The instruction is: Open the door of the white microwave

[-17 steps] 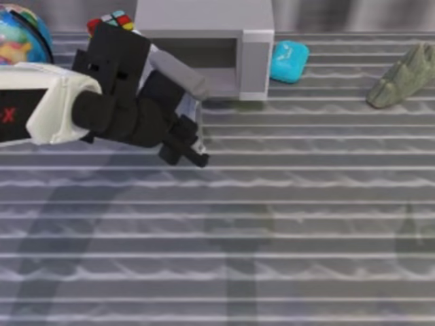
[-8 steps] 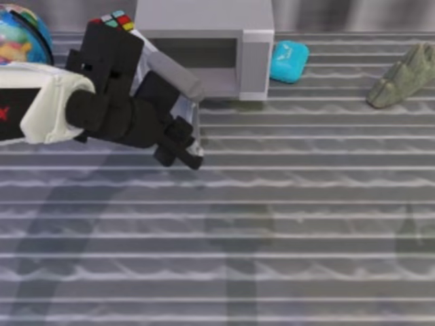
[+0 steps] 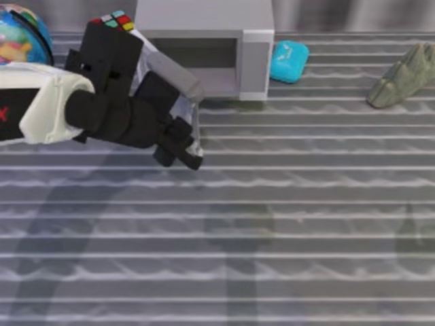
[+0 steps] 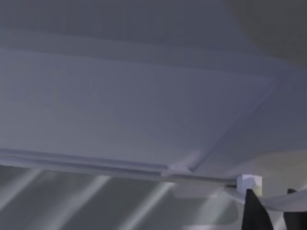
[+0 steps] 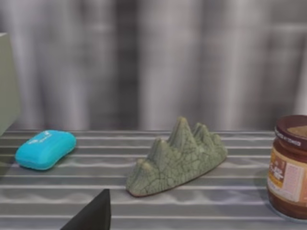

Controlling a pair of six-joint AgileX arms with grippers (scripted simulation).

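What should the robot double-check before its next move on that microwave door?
1. Light-grey windowed door of the boxy white microwave is swung partly open, with the cavity showing: ok.
2. Left claw is at the door's free edge: ok.
3. Claw's hold on the handle strip: cannot tell.
4. Room for the door to swing toward the multicoloured puzzle cube, which the left arm partly hides: cannot tell.
5. Turquoise rounded block and green craggy stone lie on the microwave's right, clear of the door: ok.
6. Right arm is absent from the top view, away from the door: ok.
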